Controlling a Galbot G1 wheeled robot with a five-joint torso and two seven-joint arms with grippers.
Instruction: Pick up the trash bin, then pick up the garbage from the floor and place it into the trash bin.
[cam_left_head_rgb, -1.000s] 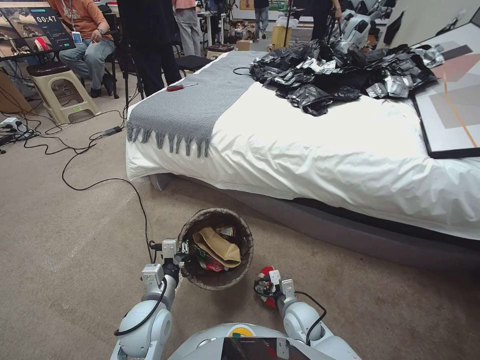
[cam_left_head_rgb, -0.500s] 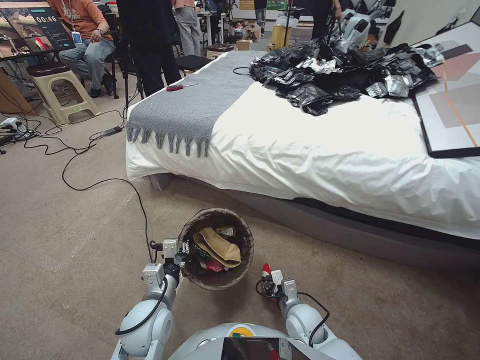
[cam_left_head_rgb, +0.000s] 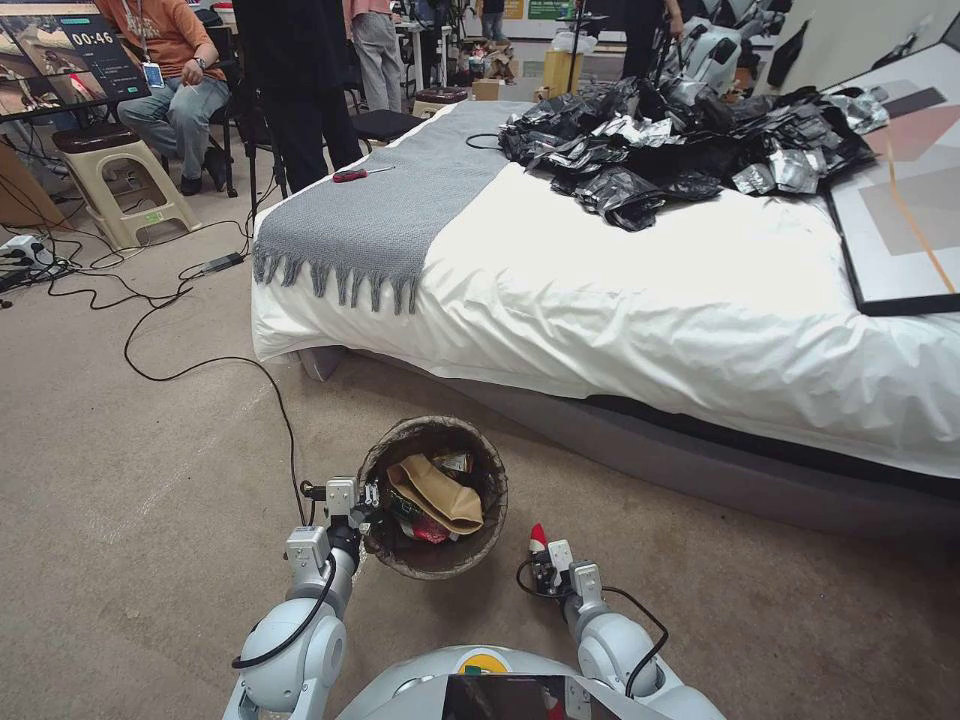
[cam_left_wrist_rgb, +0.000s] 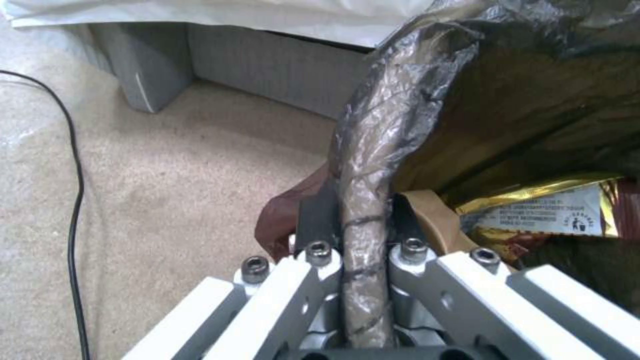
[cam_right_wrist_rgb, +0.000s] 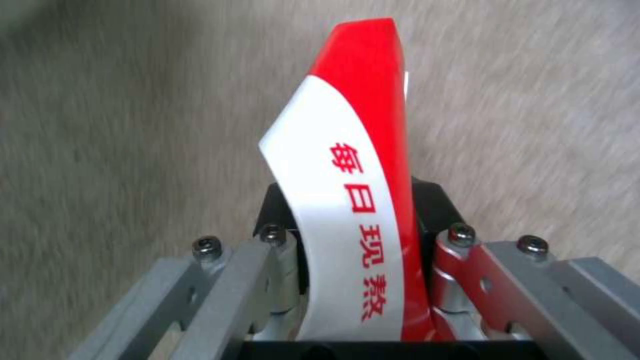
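Right hand (cam_right_wrist_rgb: 353, 220) around paper cup (cam_right_wrist_rgb: 353, 165)

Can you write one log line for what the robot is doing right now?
left pincer: shut on trash bin rim | right pincer: shut on flattened paper cup, beside bin | bin: holds brown paper bag, wrappers

Head camera looks down; wrist cameras sit close behind fingers (cam_left_wrist_rgb: 320, 220).

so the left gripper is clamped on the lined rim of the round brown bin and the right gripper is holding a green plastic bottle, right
Not quite. The right gripper holds a flattened red-and-white paper cup, not a bottle; the right wrist view shows it pinched between the fingers. The rest stands: the left gripper is clamped on the lined rim of the round brown bin.
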